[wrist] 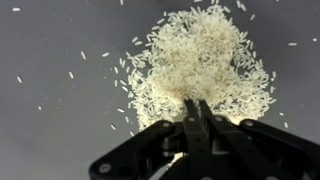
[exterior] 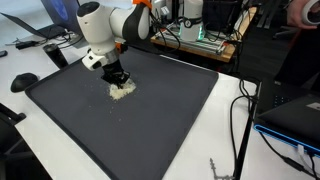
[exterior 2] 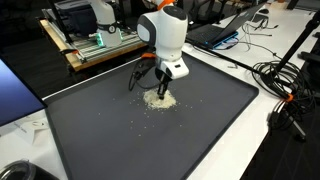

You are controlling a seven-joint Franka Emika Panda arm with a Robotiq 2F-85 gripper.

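Gripper [wrist: 197,108]: fingers nearly closed, with a narrow gap visible between them in the wrist view; nothing is seen held.

Rice pile [wrist: 195,62]: a heap of white grains on the dark mat [wrist: 50,120]. In the wrist view it lies directly at 12 o'clock from the fingertips, its near edge reaching the tips. The tips touch the grains.

Stray grains [wrist: 105,55] lie scattered out from the heap towards 9 o'clock.

In both exterior views the gripper [exterior: 118,78] [exterior 2: 164,88] points down with its fingertips in the rice pile [exterior: 122,90] [exterior 2: 158,100], which sits on the mat's far half. The mat rests on a white table [exterior: 40,140].
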